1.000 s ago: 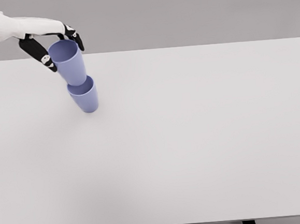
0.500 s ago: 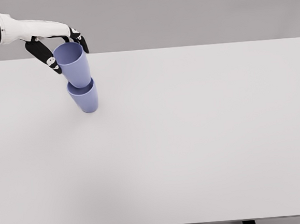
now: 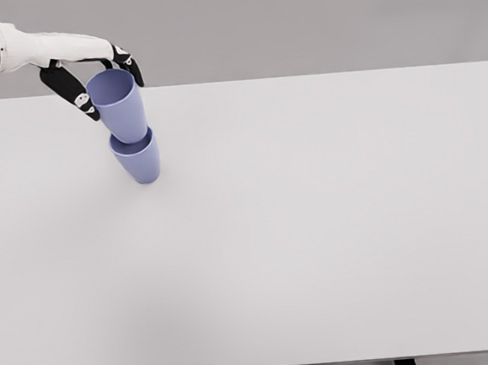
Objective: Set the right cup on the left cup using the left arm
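Two blue-violet cups stand stacked at the table's far left. The upper cup (image 3: 121, 108) sits with its base inside the mouth of the lower cup (image 3: 140, 162), and both lean slightly to the left. My left hand (image 3: 112, 91) comes in from the upper left and is shut on the upper cup near its rim. The black thumb (image 3: 80, 99) lies on the cup's left side and the fingers (image 3: 132, 69) wrap behind it on the right. The right arm does not show.
The white table (image 3: 315, 228) stretches wide to the right and toward the front. Its far edge runs just behind the hand, and two dark table legs show at the bottom edge.
The hand and the upper cup shifted a little down and to the right, setting the cup deeper into the lower one. In the last half second almost nothing moved.
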You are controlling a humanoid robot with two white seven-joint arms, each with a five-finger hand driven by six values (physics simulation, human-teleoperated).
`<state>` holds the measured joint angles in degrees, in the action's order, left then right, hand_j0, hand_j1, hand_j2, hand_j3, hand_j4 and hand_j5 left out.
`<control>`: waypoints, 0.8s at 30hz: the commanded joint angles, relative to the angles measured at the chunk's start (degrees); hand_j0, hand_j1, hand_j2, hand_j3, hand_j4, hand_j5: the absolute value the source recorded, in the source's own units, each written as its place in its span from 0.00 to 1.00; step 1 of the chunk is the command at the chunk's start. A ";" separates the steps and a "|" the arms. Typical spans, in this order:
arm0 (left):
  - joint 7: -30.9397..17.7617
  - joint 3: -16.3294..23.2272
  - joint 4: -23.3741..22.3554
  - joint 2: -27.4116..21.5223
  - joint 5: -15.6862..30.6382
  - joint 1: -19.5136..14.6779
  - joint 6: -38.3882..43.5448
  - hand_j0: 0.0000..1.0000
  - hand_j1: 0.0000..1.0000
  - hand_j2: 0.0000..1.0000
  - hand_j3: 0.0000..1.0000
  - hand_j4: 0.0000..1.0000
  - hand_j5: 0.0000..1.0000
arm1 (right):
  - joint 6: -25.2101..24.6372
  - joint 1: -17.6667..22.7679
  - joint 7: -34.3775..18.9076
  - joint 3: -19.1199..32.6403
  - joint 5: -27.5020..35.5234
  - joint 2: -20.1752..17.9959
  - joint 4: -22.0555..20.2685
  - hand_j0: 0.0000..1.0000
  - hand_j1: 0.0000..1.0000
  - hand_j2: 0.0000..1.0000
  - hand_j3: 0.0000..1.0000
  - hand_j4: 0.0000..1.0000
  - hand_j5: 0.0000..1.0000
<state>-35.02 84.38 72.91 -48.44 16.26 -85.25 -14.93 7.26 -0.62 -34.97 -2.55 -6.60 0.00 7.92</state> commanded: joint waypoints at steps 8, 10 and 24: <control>0.02 -0.10 0.13 -0.25 0.17 0.18 -0.18 0.65 0.65 0.65 0.65 0.65 0.65 | 0.03 0.00 -0.03 0.00 -0.08 0.00 -0.01 1.00 1.00 1.00 1.00 1.00 1.00; 0.02 -0.10 0.22 -0.25 0.17 0.26 -0.18 0.68 0.68 0.68 0.68 0.68 0.68 | 0.03 0.00 -0.03 0.00 -0.08 0.00 -0.01 1.00 1.00 1.00 1.00 1.00 1.00; 0.02 -0.10 0.48 -0.42 -0.35 0.97 -0.10 0.96 0.96 0.96 0.96 0.96 0.96 | 0.03 0.00 -0.03 0.00 -0.08 0.00 -0.01 1.00 1.00 1.00 1.00 1.00 1.00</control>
<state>-35.02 84.38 73.40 -48.82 15.82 -84.29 -15.14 7.26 -0.62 -34.97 -2.55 -6.60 0.00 7.92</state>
